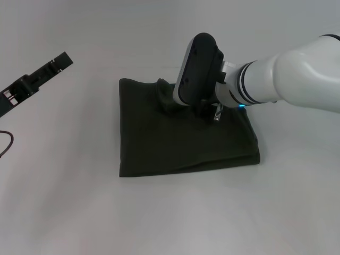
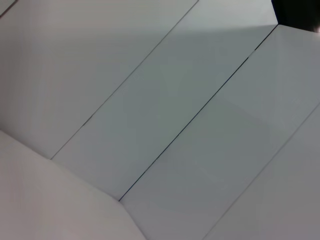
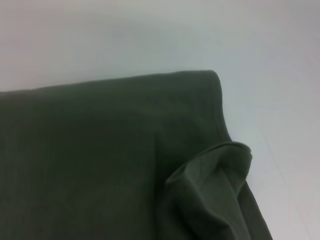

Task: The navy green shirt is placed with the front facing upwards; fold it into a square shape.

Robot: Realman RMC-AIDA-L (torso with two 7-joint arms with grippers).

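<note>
Right fingers [image 1: 208, 112] on squarish shirt [image 1: 180, 143]

Head view high, looking down; right wrist close (both show shirt [image 1: 180, 141]).

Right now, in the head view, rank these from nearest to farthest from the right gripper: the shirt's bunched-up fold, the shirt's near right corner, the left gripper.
1. Bunched-up fold: beside the right gripper, on the shirt's far edge.
2. Near right corner: toward the robot.
3. Left gripper: far left, off the shirt.
</note>
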